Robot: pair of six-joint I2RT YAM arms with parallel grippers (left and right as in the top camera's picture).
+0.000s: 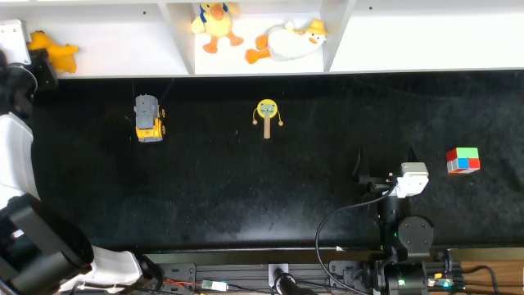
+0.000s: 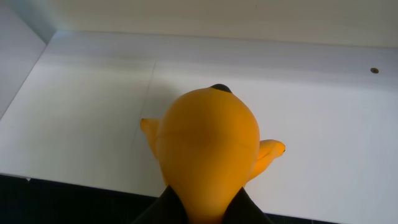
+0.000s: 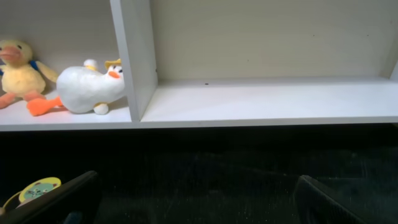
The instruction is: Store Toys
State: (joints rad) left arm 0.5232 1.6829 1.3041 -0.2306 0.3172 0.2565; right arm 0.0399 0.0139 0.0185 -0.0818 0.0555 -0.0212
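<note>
At ten o'clock in the overhead view, inside the end bay of the white laminate shelf unit (image 1: 115, 49), the left gripper (image 2: 208, 213) is clenched on a rounded orange rubber toy (image 2: 208, 140). Its dark fingers pinch the toy's lower end while the body bulges over the shelf floor. I cannot tell whether the toy rests on the board or hangs just above it. The step in hand looks like the set-down. It is best to lower until the soft body settles, well back from the front lip, then part the fingers fully and draw straight out toward six o'clock, so the rubber does not cling and drag the toy over the edge. Rubber gives under grip and may spring or roll on release, and the smooth, hard board offers little friction.

Three toys lie on the black, matte, slightly fuzzy mat (image 1: 246, 188):
- A boxy yellow and grey hard-plastic toy truck (image 1: 148, 119) sits at about ten o'clock; it has wheels and is likely to roll.
- A round yellow rattle drum on a wooden stick (image 1: 267, 115) lies near twelve.
- A small rigid multicoloured cube (image 1: 463, 160) with flat faces stands at three.

In the middle bay a fluffy yellow duck plush (image 1: 217, 23) and a white duck plush with orange feet (image 1: 286, 43) lie just beside each other. The right gripper (image 3: 199, 202) sits at four o'clock with its jaws released and wide, nothing between them
</note>
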